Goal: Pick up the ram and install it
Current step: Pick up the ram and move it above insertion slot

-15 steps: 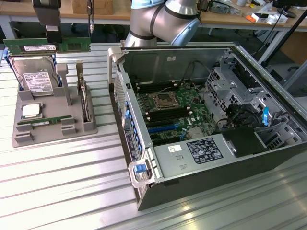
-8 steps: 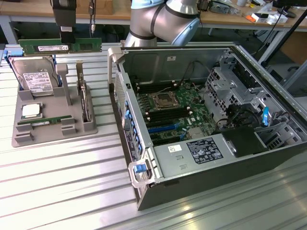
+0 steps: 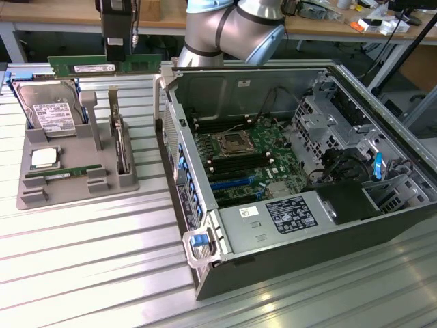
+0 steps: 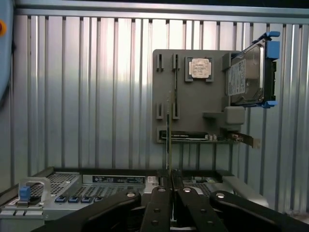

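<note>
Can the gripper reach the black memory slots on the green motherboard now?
Probably yes: the open-topped computer case leaves the black memory slots uncovered. The gripper, shut on the long green ram stick, hangs outside it, by the grey tray.

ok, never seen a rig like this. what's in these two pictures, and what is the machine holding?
It is one robot arm working over a ribbed metal table. One picture comes from a camera standing off the arm, the other from a camera on its wrist, looking past the end effector. On the table sit an open computer case, its motherboard exposed, and a grey tray carrying a hard drive, a processor chip and a second memory stick. The end effector is shut on the ram, a long green stick, held level in the air.
</note>
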`<move>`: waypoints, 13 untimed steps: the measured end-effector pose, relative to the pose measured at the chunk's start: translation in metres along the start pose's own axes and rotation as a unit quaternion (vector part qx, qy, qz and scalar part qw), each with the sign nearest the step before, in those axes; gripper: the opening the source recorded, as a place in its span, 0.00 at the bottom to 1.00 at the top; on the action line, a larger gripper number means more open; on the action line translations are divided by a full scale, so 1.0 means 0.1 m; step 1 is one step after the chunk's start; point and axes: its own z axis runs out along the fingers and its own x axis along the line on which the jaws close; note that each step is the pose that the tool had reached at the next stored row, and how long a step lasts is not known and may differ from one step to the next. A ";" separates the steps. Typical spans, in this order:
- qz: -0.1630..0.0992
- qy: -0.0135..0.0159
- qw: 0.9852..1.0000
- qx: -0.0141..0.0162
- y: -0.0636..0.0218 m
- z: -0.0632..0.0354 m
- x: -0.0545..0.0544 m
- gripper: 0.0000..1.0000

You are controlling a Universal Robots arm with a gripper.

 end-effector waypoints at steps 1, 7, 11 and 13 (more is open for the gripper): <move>0.000 0.000 1.000 0.000 -0.015 -0.001 0.00 0.12; 0.000 0.000 1.000 0.000 -0.180 -0.008 0.00 0.12; 0.000 0.000 1.000 0.000 -0.291 -0.012 0.01 0.12; 0.000 0.000 1.000 0.000 -0.339 -0.014 0.01 0.12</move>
